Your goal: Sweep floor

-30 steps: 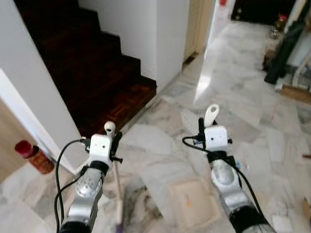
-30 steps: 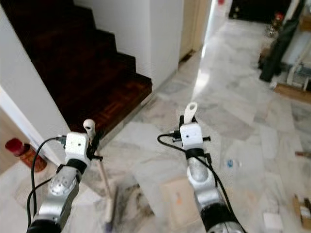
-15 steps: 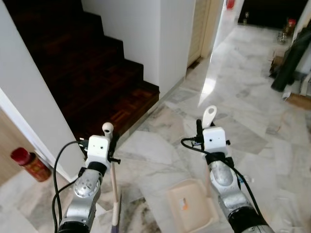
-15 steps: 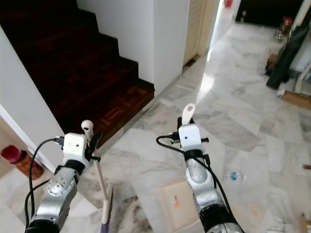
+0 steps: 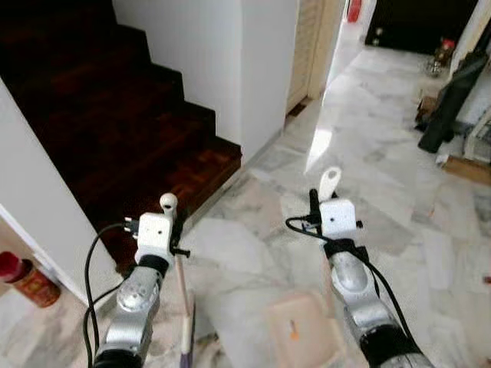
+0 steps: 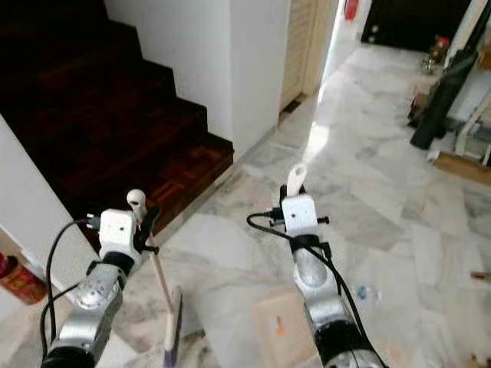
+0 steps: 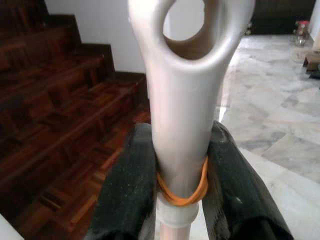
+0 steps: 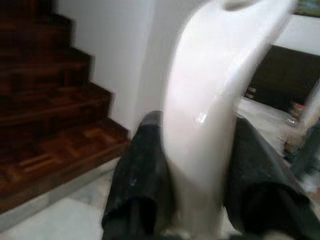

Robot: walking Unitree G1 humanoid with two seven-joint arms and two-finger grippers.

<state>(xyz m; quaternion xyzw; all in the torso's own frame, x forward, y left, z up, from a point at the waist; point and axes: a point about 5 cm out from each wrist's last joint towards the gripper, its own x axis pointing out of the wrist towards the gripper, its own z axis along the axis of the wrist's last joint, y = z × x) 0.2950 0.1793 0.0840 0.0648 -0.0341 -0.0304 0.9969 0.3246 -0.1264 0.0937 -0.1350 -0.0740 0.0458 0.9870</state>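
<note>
Left gripper (image 7: pixel 181 172): closed on the top of the broom handle (image 7: pixel 186 95), both black fingers pressed against its cream plastic end just below the hanging hole; an orange rubber band (image 7: pixel 182 192) circles the handle between them.
Right gripper (image 8: pixel 192 165): clamped on the upright white handle of the dustpan (image 8: pixel 220 85), one finger on each side.
Broom (image 5: pixel 183 307): hangs down from the left gripper, its wooden shaft slanting to the marble floor (image 5: pixel 368 146), purple bristles low by the robot's feet. Held high, probably so the head can drag freely.
Dustpan tray (image 5: pixel 301 336): cream, lying flat on the floor just below the right arm, mouth facing left, likely ready to catch what the broom pushes in.
Surroundings: dark wooden stairs (image 5: pixel 115 138) ahead on the left, a white wall corner (image 5: pixel 268 69) beside them, a red canister (image 5: pixel 23 277) at the left edge.
Debris: a small blue scrap (image 6: pixel 364 292) on the floor right of the dustpan.
Stage: tools in hand; sweeping appears not yet finished.
</note>
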